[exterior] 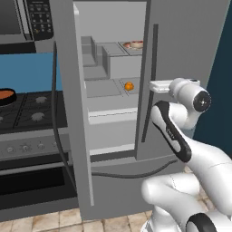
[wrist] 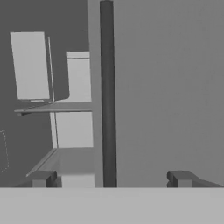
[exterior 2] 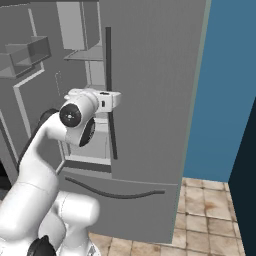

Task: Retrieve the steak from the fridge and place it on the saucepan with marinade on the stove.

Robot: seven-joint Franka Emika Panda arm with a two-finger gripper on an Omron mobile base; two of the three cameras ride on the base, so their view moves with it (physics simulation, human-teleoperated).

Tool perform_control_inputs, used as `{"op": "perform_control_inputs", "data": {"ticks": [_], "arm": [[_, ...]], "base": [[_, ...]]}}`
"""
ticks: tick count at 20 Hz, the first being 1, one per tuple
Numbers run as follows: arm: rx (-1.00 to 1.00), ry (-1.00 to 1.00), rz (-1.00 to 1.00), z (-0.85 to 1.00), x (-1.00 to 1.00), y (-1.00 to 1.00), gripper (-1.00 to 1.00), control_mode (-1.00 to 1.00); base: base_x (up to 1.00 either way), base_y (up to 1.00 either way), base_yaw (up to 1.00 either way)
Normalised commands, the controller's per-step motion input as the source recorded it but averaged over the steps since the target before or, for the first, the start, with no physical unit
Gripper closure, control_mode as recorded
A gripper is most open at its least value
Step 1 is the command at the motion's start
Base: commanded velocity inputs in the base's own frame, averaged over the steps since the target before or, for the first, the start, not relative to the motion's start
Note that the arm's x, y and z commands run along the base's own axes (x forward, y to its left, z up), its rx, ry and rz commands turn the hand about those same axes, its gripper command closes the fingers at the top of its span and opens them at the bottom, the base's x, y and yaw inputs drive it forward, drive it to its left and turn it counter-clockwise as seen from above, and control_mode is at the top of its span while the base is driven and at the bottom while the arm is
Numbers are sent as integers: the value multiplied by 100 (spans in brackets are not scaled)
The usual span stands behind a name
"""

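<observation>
The fridge [exterior: 186, 54] stands with its left door [exterior: 68, 90] swung open and its right door shut. The steak [exterior: 135, 44], red-brown with a pale rim, lies on an upper inner shelf. My gripper [exterior: 154, 86] is open, right in front of the right door's long dark handle [wrist: 108, 87]. In the hand view that handle runs up between my two wide-apart fingertips [wrist: 43, 178], and my gripper [wrist: 111, 179] holds nothing. The black saucepan [exterior: 5, 96] with orange-brown marinade sits on the stove [exterior: 31, 111] at the far left.
A small orange ball [exterior: 129, 86] rests on a lower fridge shelf. A microwave [exterior: 27, 18] hangs above the stove. The open fridge door stands between the stove and the fridge interior. A blue wall [exterior 2: 225, 90] and tiled floor [exterior 2: 210, 200] lie to the right.
</observation>
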Motion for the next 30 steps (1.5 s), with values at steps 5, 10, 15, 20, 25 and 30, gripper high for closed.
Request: {"op": "perform_control_inputs", "data": {"ticks": [5,10,15,20,25,30], "arm": [[0,0,0,-7,46,0,-100,-100],[0,0,0,-7,50,0,-100,-100],[0,0,0,-12,53,0,-100,-100],[0,0,0,-10,53,0,-100,-100],[0,0,0,-9,57,0,-100,-100],[0,4,0,-7,61,0,-100,-100]], "base": [[0,0,0],[0,0,0],[0,0,0],[0,0,0],[0,0,0],[0,0,0]]}}
